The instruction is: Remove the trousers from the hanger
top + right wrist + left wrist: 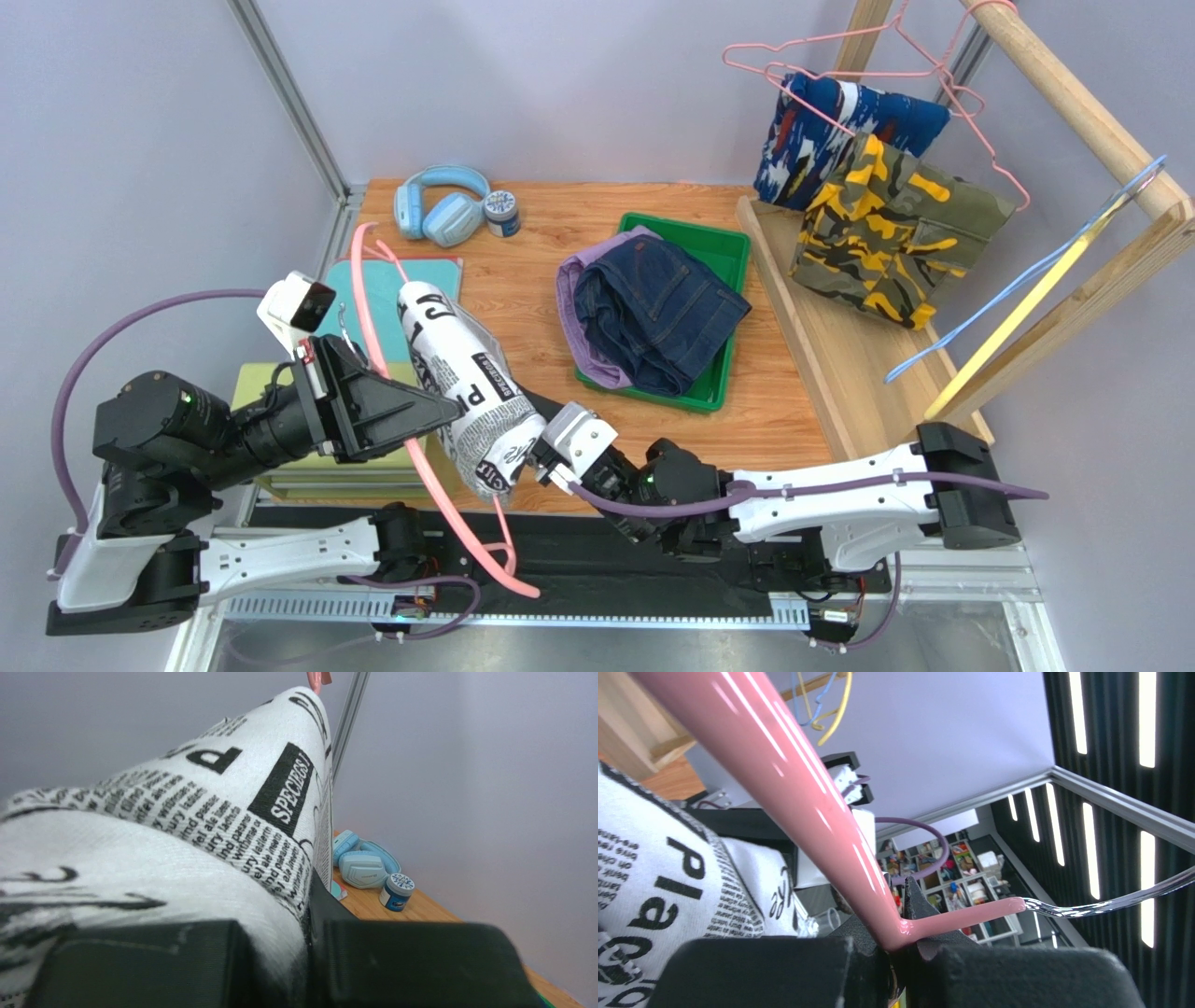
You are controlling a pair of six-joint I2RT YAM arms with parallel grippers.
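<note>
Left jaws clamp the pink hanger [368, 301]; the newsprint trousers [456, 378] drape over it just to their right, long axis slanting toward the near edge, where the right jaws pinch the fabric's end, likely to pull it clear

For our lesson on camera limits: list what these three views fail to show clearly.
Top view: purple trousers mostly covered by denim trousers.
Right wrist view: newsprint trousers run off the left edge.
Left wrist view: pink hanger cut off by top edge.
Top view: jar label too small.
</note>
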